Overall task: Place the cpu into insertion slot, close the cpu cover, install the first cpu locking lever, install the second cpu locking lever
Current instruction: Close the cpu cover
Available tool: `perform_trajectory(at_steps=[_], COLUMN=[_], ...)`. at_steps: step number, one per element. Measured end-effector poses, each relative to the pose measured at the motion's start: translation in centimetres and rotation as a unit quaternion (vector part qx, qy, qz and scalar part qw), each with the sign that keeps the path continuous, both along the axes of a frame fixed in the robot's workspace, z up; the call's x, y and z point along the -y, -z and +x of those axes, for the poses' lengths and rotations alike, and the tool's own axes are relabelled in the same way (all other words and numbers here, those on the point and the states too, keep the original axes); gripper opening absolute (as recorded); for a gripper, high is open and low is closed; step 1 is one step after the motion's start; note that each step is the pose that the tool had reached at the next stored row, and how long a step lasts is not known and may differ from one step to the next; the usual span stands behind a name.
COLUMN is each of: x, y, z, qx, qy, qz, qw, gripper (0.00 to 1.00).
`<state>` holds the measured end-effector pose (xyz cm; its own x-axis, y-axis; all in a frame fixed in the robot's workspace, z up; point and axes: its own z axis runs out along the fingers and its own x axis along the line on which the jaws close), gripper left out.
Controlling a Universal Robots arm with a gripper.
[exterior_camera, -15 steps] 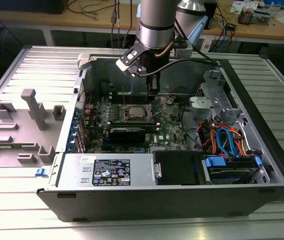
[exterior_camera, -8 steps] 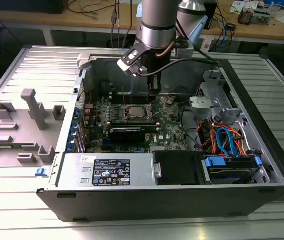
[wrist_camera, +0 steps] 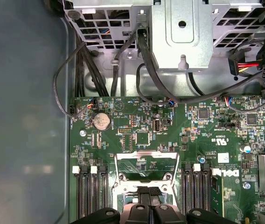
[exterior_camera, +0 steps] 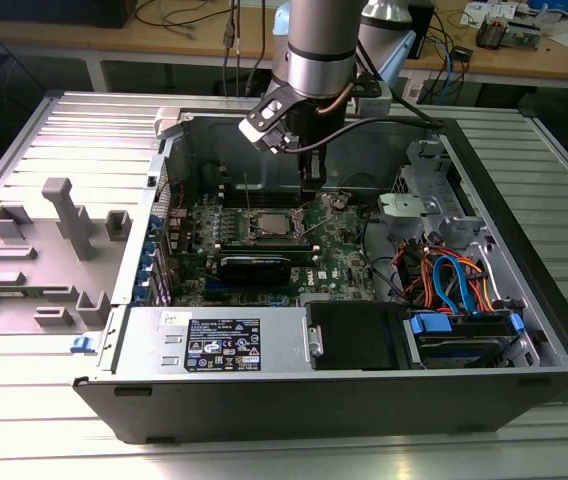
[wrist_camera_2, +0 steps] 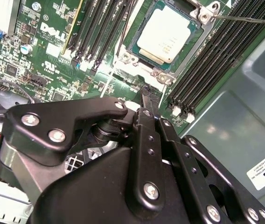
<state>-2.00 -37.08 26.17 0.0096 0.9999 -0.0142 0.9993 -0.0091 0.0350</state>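
The cpu, a silver-grey square chip, sits in the insertion slot on the green motherboard; it also shows in the exterior view as the cpu. The silver cpu cover appears to stand open, raised off the chip. A thin locking lever sticks out free from one socket corner. My gripper hangs just above the board beside the socket's edge, shut with nothing in it. The exterior view has the gripper a little to the right of the socket. Its black fingertips meet over the socket's silver frame.
Black memory slots flank the socket on both sides. A metal drive cage and black cables lie beyond the board. The case wall is close by. Coloured cables fill the case at the exterior view's right.
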Motion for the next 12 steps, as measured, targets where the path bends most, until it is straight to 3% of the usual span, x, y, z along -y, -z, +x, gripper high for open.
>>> perform_trajectory(at_steps=[3,6,12], x=[-0.01,0.0,0.01], y=[-0.02,-0.44,-0.49], z=[0.01,0.01,0.44], qx=[0.0,0.0,0.0], qy=[0.0,0.0,0.0], qz=[0.0,-0.0001,-0.0001], qw=[1.0,1.0,1.0], gripper=[0.11,0.11,0.11])
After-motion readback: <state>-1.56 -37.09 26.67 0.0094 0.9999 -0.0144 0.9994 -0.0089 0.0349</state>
